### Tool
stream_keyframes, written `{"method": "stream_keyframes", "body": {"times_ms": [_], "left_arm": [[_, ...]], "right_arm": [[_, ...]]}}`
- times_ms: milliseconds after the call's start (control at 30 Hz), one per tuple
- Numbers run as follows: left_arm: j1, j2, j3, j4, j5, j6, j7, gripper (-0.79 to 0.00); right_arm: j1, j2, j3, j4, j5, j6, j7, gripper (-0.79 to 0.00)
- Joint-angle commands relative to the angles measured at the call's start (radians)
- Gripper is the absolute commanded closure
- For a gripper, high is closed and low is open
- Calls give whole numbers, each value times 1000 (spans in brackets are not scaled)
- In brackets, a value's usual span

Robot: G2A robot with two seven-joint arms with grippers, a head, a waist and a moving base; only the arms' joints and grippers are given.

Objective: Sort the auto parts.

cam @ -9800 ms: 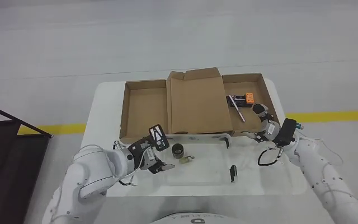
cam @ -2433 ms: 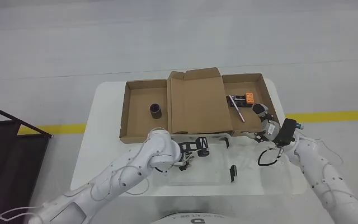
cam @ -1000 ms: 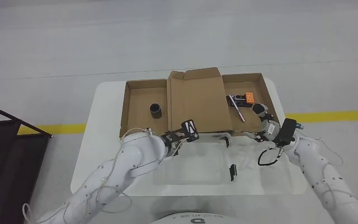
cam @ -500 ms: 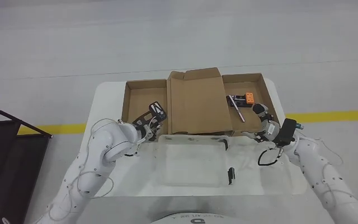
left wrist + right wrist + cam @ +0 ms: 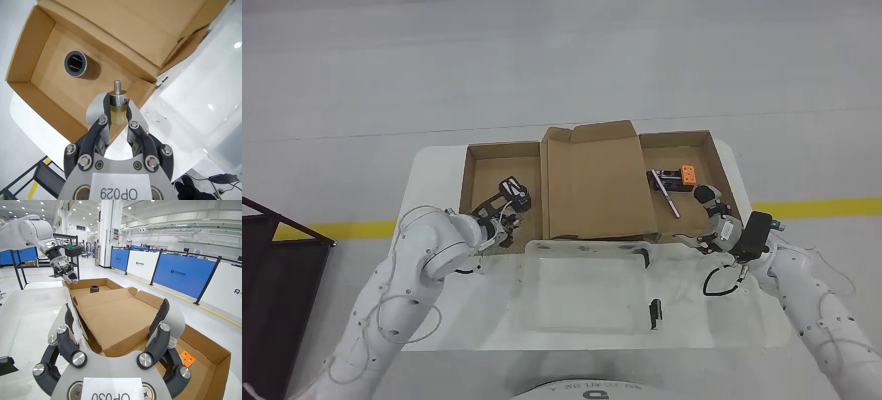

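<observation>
My left gripper (image 5: pixel 116 103) is shut on a small metal stud (image 5: pixel 117 94) with a yellowish rubber base. It hangs above the front part of the left compartment of the cardboard box (image 5: pixel 597 185). A black cylinder (image 5: pixel 78 65) stands upright on that compartment's floor, a little beyond the stud. In the top view the left gripper (image 5: pixel 504 215) covers that spot. My right gripper (image 5: pixel 116 313) is open with nothing between its fingers, at the front edge of the right compartment (image 5: pixel 704 160). That compartment holds an orange part (image 5: pixel 684 176) and a thin rod (image 5: pixel 670 202).
A clear plastic tray (image 5: pixel 542 300) lies in front of the box. A black part (image 5: pixel 653 313) lies at its right side. Another black part (image 5: pixel 644 256) sits at the tray's back rim. The box's middle section is covered by a cardboard flap.
The left gripper has carried the stud from the tray's back edge leftward to above the left compartment. The black cylinder went into that compartment earlier. The right arm has not moved.
</observation>
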Motion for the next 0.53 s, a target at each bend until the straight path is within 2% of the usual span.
{"method": "stream_keyframes", "body": {"times_ms": [0,33,67,133,167,200,333,500], "left_arm": [[-14,-3,15,32,6,13,-2,0],[-21,-5,22,43,7,16,-2,-105],[-27,-6,28,51,8,18,-1,-262],[-36,-8,38,61,12,23,-3,-409],[-39,-9,41,64,14,25,-3,-702],[-41,-9,43,66,15,31,-1,-785],[-41,-10,46,61,18,43,3,-785],[-24,-6,36,5,30,48,-23,-785]], "right_arm": [[0,0,0,0,-1,0,0,-785],[0,0,0,0,-1,0,0,-785],[0,0,0,0,-1,0,0,-785],[0,0,0,0,-1,0,0,-785],[0,0,0,0,-1,0,0,-785],[0,0,0,0,-1,0,0,-785],[0,0,0,0,-1,0,0,-785],[0,0,0,0,-1,0,0,-785]]}}
